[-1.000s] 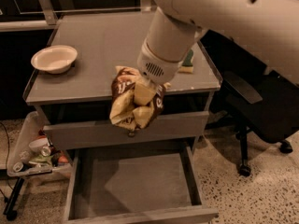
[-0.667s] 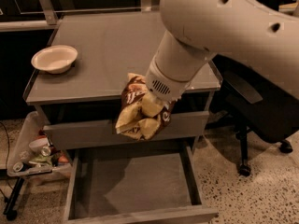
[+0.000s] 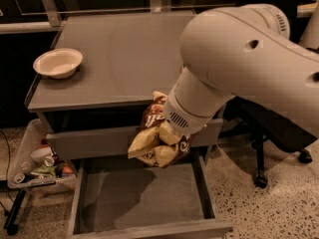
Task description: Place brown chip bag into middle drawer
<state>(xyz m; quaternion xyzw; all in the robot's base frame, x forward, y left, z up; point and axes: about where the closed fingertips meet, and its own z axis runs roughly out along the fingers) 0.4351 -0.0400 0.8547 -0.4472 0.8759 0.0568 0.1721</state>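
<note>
The gripper [image 3: 168,132] clamps the brown chip bag [image 3: 152,151] above the open middle drawer [image 3: 144,200], the bag's long axis near upright, its lower end slanting left.

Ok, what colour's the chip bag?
Chip bag: dark brown and tan-yellow, camera view; gripper holds it above the middle drawer.

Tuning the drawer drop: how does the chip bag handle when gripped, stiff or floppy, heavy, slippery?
Likely floppy: the chip bag crumples and folds where the gripper pinches it above the open drawer. Probably light for its size: one pinch holds it hanging. Its crinkled film might slip.
</note>
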